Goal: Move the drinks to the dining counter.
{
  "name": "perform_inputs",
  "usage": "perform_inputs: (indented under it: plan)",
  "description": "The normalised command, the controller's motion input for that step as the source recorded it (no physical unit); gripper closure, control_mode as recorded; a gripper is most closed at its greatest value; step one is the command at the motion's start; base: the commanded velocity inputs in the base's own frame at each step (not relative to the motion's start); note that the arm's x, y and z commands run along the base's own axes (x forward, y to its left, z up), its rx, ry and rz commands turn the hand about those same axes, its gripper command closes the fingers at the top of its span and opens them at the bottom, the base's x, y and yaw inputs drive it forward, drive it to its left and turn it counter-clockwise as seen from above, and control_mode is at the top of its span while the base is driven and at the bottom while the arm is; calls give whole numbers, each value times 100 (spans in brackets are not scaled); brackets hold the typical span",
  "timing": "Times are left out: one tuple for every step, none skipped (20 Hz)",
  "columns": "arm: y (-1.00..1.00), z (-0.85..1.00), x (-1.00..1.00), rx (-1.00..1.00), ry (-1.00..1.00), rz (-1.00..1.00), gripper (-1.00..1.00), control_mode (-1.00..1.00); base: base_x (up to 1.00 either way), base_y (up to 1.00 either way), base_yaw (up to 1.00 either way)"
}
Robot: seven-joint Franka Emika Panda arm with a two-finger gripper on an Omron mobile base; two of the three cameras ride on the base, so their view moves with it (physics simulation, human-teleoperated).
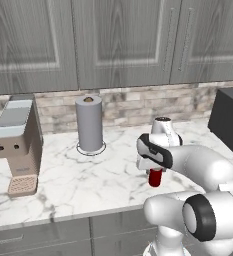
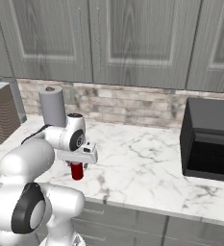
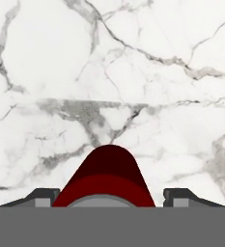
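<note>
Tool: your tool (image 3: pixel 109 202) points down over the red can (image 3: pixel 104 176); in the hand view one dark fingertip (image 3: pixel 40 197) stands on each side of it.
Grip: you cannot tell from these views whether the fingers press the can or stand just off its sides.
Red can: it stands upright on the marble counter (image 1: pixel 78 175), directly below the hand, seen in the left base view (image 1: pixel 155 177) and the right base view (image 2: pixel 76 171); whether its base touches the counter or is just clear of it is not plain.
Position on counter: the can is near the front edge, well apart from the back wall.
Paper-towel roll: the tall grey paper-towel roll (image 1: pixel 89 124) stands upright further back, to the can's left.
Coffee machine: a beige coffee machine (image 1: pixel 17 145) sits at the far left of the counter.
Black appliance: a dark boxy appliance (image 2: pixel 210 139) sits at the right end, open side facing forward.
</note>
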Motion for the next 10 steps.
perform_inputs:
  plan:
    - [0,-4,0,0,1,0,100,-100,0,0,0]
    - [0,0,0,0,1,0,100,-100,0,0,0]
    - [0,0,0,0,0,0,100,-100,0,0,0]
    - [0,0,0,0,0,0,100,-100,0,0,0]
    - [0,0,0,0,0,0,100,-100,0,0,0]
    - [0,0,0,0,0,0,100,-100,0,0,0]
    - [0,0,0,0,0,0,100,-100,0,0,0]
    - [0,0,0,0,0,0,100,-100,0,0,0]
    - [0,0,0,0,0,0,100,-100,0,0,0]
    - [-4,0,0,0,-1,0,100,-100,0,0,0]
